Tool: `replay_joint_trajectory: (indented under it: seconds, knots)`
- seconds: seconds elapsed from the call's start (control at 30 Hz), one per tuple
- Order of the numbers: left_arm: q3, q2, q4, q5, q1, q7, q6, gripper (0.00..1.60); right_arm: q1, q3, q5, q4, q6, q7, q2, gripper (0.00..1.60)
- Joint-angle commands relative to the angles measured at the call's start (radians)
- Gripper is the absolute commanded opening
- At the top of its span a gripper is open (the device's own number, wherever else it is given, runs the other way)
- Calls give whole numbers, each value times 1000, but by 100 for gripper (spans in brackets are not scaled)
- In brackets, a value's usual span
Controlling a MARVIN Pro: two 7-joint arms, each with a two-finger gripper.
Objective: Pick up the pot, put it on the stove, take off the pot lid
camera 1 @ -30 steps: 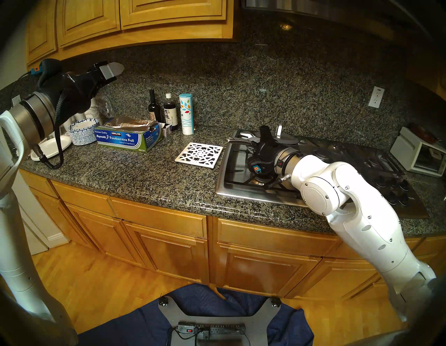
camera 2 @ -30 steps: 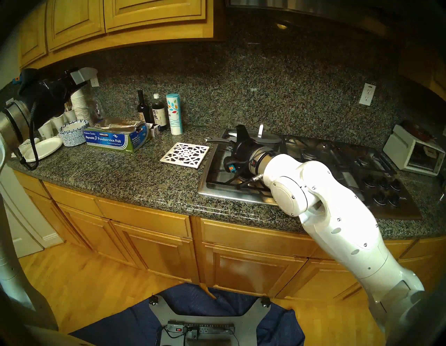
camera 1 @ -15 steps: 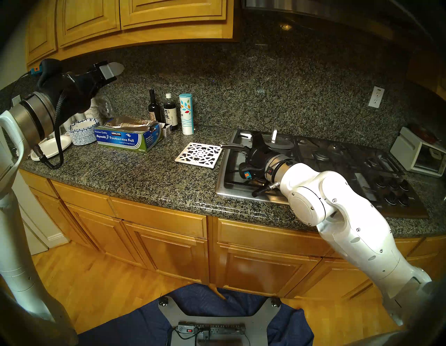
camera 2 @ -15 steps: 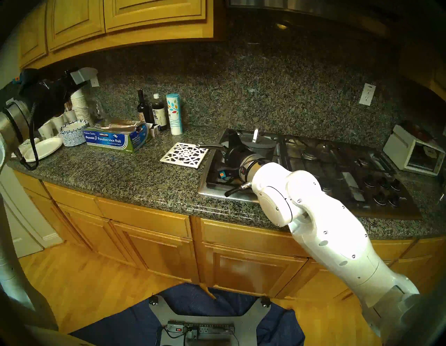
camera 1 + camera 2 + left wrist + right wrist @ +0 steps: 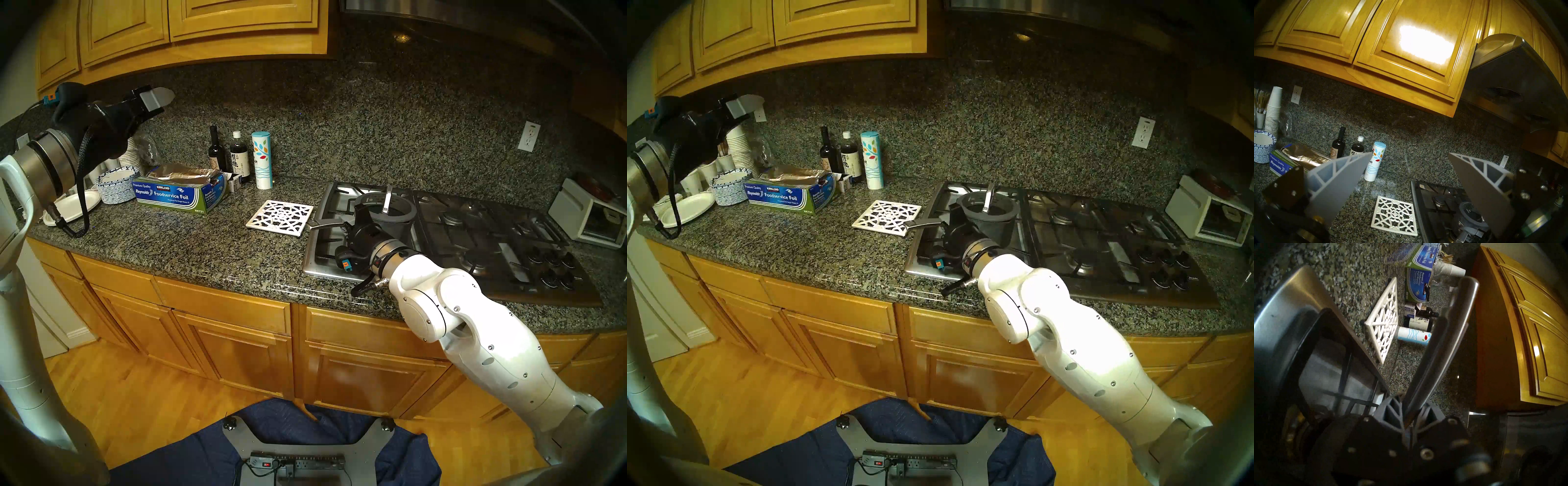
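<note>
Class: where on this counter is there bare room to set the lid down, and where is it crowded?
Bare granite lies in front of the white trivet and foil box, up to the stove edge. Crowded: bottles, plates and cups at the back left.

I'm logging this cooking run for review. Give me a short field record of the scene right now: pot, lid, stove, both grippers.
pot: small dark blue-grey saucepan, over the stove's left grates; contact unclear
lid: grey-rimmed glass lid, on the pot
stove: stainless steel gas cooktop
right gripper: shut on the pot's silver handle
left gripper: open, empty, raised
nearby: white lattice trivet, left of the stove
</note>
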Motion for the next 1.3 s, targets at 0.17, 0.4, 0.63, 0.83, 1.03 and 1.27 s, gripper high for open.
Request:
replay_joint_trajectory:
  seconds: [0.17,0.4,0.63,0.83,1.03,1.27]
  knots:
    - [-5,1,-6,1,-22,-3,-16,160,18,20,-17,26,-22,-162,-25,0]
    - [-5,1,-6,2,-22,-3,-16,160,21,18,-10,44,-37,-183,-36,0]
    - [-5,1,-6,2,-22,-3,-16,160,6,25,3,31,-46,-185,-40,27]
    - [-4,1,-6,2,-22,-3,-17,160,-22,32,5,12,-42,-181,-31,144]
    - [-4,1,-5,2,-22,-3,-17,160,-54,45,7,-2,-36,-187,-17,160]
    - [-4,1,-5,2,-22,-3,-17,160,-87,68,13,-36,-29,-181,8,160]
